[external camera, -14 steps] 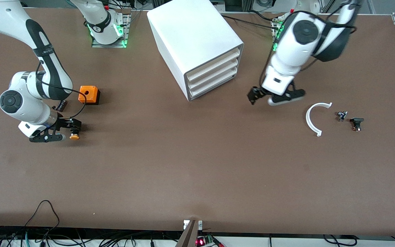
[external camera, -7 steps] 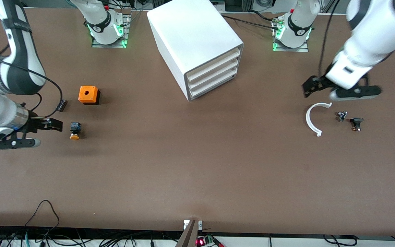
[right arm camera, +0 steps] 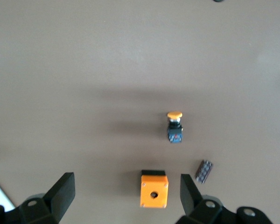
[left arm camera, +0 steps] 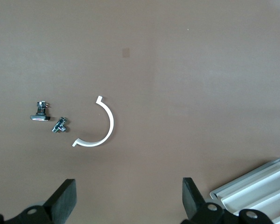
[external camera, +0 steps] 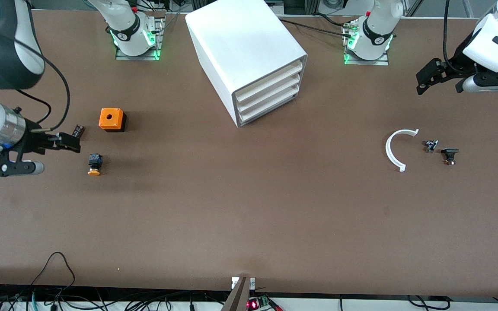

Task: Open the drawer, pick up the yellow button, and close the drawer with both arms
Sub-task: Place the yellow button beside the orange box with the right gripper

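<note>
I see the button (external camera: 94, 164) lying on its side on the surface (external camera: 249, 207), nearer the front camera than the orange cube (external camera: 112, 119), toward the right arm's end. All three drawers look pushed in, top drawer (external camera: 270, 77) included. Right end effector (external camera: 43, 151) is released, holding nothing, up in the air beside the button. Left end effector (external camera: 441, 80) is released too, raised over bare surface at its own end, well apart from the white arc (external camera: 394, 149).

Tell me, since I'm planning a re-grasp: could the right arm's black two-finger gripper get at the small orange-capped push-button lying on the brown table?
Probably yes. The right gripper hangs open just beside the orange-capped button, which lies alone on bare table. The orange cube and small flat black part stand apart from it.
</note>
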### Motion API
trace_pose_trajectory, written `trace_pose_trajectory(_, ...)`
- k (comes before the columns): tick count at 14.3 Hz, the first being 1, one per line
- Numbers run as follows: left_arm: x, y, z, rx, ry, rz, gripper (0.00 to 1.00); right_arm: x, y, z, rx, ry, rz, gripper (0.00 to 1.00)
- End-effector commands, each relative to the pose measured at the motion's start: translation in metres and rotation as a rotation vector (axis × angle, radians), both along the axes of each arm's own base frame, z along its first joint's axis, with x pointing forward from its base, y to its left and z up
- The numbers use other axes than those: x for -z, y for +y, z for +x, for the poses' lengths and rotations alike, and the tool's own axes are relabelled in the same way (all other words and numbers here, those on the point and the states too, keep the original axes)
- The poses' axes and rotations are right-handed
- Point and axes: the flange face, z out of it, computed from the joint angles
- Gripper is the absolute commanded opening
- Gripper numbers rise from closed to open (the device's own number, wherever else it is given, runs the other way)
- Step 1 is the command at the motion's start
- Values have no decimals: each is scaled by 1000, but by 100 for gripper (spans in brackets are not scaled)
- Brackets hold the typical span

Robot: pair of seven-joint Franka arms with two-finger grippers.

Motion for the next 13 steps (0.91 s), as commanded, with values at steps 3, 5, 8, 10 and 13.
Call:
trace_pose_trajectory(3,-1,12,25,1,30,-43,100,-29,-86,-10,191,-6,-62,100)
trace_pose_trajectory(5,1,13,25,-4,35,-42,100,-20,-106,-35,238,42,-73,100)
trace_pose_trajectory(8,4,24,25,-18,40,-44,100,-22,-99,-40,215,1,-78,100)
trace_pose_trajectory(10,4,25,26,-21,40,-44,100,-21,-110,-47,145,15,-76,100)
trace_pose_trajectory(13,7,29,26,-23,64,-54,100,-19,-110,-54,123,18,-55,100)
